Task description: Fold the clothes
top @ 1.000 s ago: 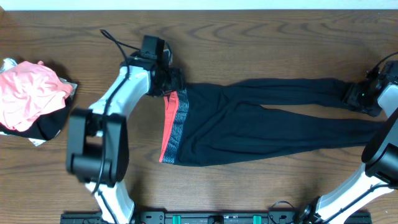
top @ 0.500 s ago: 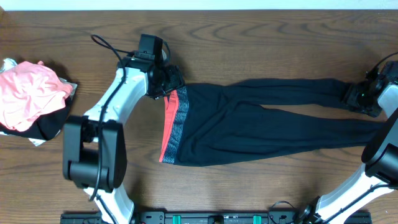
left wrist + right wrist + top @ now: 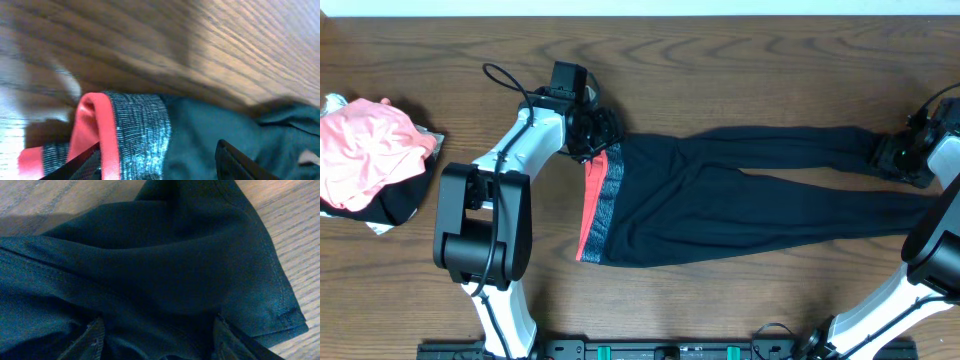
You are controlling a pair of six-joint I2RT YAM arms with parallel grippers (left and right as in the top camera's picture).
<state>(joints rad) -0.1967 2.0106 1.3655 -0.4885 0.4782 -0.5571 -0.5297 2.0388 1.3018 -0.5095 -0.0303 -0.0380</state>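
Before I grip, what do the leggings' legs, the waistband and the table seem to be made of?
The leggings: thin matte black knit, likely stretchy; soft folds, stitched hem. The waistband: heathered grey ribbed knit with a coral-red edge; probably elastic. The table: brown wood or wood-look laminate; bold grain, slight sheen.

Left gripper [image 3: 599,134] now nearer the waistband [image 3: 606,195] corner.

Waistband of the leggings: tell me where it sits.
In the overhead view the waistband lies left of centre on the table, its far end at the left gripper.
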